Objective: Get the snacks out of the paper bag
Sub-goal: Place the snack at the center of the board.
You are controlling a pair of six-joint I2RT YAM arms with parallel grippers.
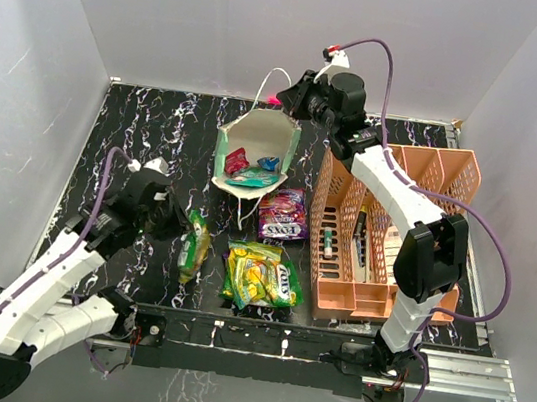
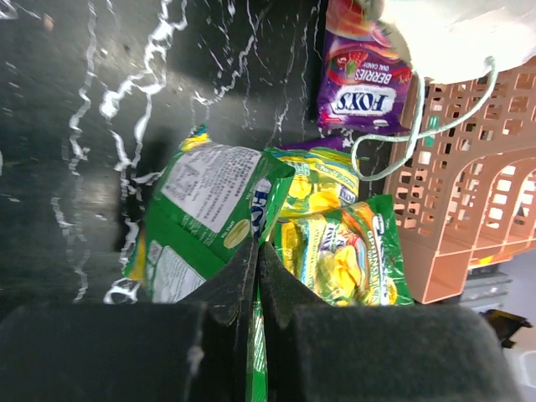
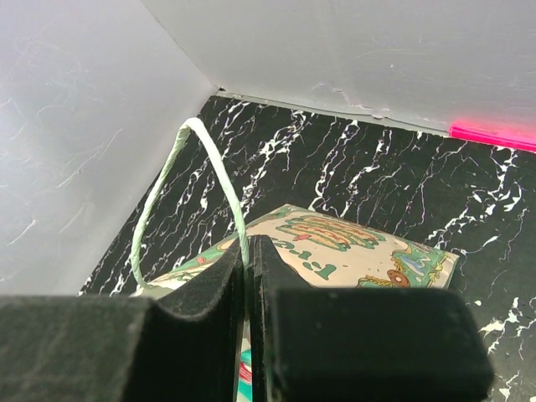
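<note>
Near left of the black marbled counter (image 1: 147, 132): my left gripper (image 2: 255, 280) is pinched tight on the edge seam of a glossy green candy packet (image 2: 209, 209).
Green packet, axis: it runs near-to-far, with the printed back showing.
Green packet, handling: I judge it light, limp and slick, and the sweets inside will shift. The flat seam is the safe hold.
Middle: the yellow-green glossy packet (image 1: 262, 276) and the purple-pink glossy packet (image 1: 283, 215) lie flat on the counter, outside the bag.
Far: the small beige paper carrier bag with green lining (image 1: 258, 139) is tipped, its mouth facing me and upward.
Bag contents: a small red wrapped packet (image 1: 237, 161), a small blue wrapped packet (image 1: 269, 163) and a teal packet (image 1: 251, 180) sit at the mouth.
Far hold: my right gripper (image 3: 249, 255) is clamped on the bag's pale cord handle (image 3: 167, 184).
Bag, handling: it looks thin, light and easy to crease, so I would lift it by the handle only.
</note>
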